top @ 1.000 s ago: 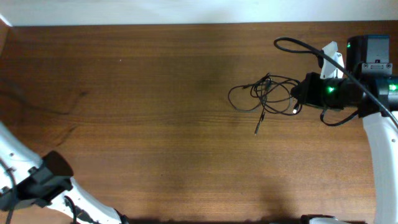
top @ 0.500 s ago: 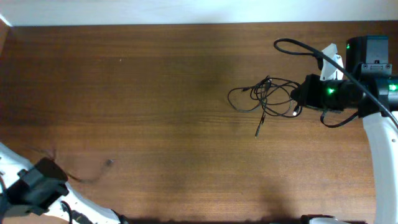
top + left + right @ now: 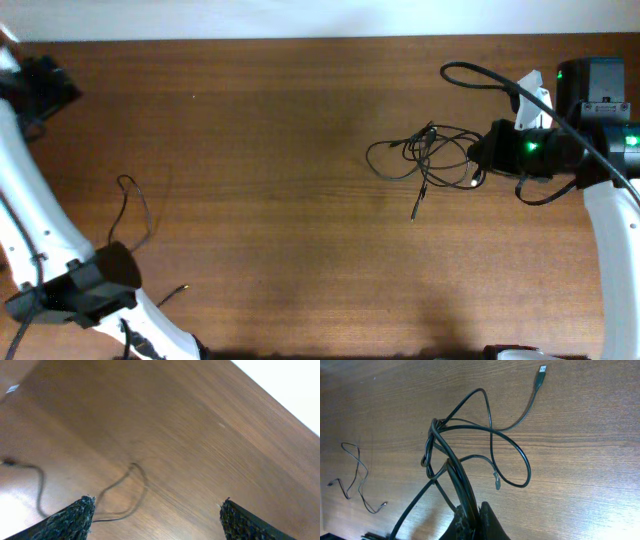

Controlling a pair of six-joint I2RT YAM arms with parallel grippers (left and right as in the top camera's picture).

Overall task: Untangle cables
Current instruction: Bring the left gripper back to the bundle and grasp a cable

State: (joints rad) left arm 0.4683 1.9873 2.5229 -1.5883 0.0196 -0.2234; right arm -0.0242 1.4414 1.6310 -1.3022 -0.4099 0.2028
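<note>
Cables [image 3: 422,143] bunched rightward, seemingly inside table [image 3: 270,150] edges.

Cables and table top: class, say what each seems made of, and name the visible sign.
The cables: black, slightly glossy sheath, likely plastic or rubber; they bend in smooth loops and catch light. The plug: silvery tip, probably metal. The table: brown, satin, with running grain lines; wood or wood-look laminate, cannot tell which.

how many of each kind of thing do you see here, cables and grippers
tangled bunch of cables: 1, strands too knotted to count
loose cable lying apart: 1
grippers: 2, the left gripper open, the right gripper shut on the bunch
total: 4
</note>
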